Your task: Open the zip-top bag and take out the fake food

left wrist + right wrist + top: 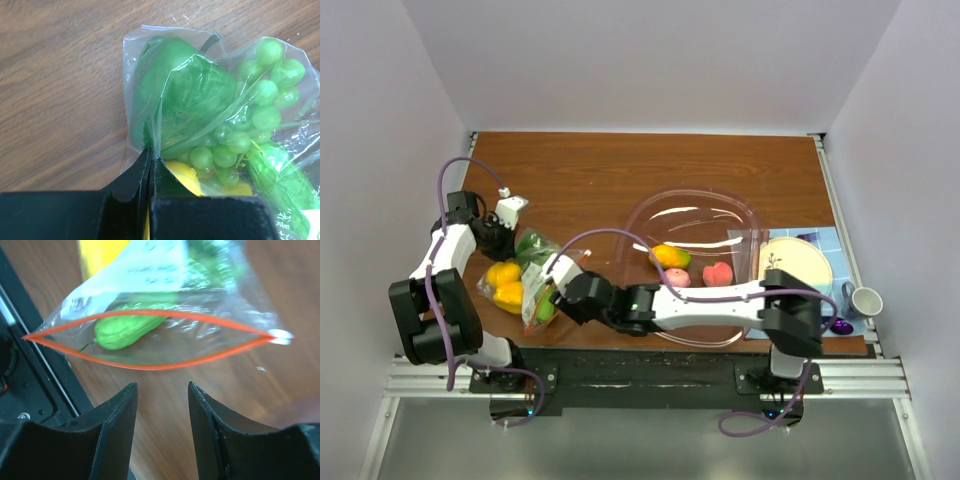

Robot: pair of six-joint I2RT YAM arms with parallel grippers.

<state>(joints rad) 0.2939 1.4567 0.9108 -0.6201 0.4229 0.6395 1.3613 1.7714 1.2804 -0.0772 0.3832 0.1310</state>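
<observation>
Bright, even light from overhead, shadows soft and faint. White glare streaks on the clear bowl and zip-top bag. Right wrist view goes blurry toward the top; left wrist's pretty sharp.

Near the desk's front left corner lies a clear bag of yellow and green toy food, the left gripper at its far end, the right gripper at its near right side.

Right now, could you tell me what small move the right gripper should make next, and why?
Probably ease the right gripper forward into the zip-top bag: its orange-edged mouth stands open, a green cucumber-like toy lies just inside, the jaws are apart and empty, and the left gripper pinches the bag's other end.
</observation>
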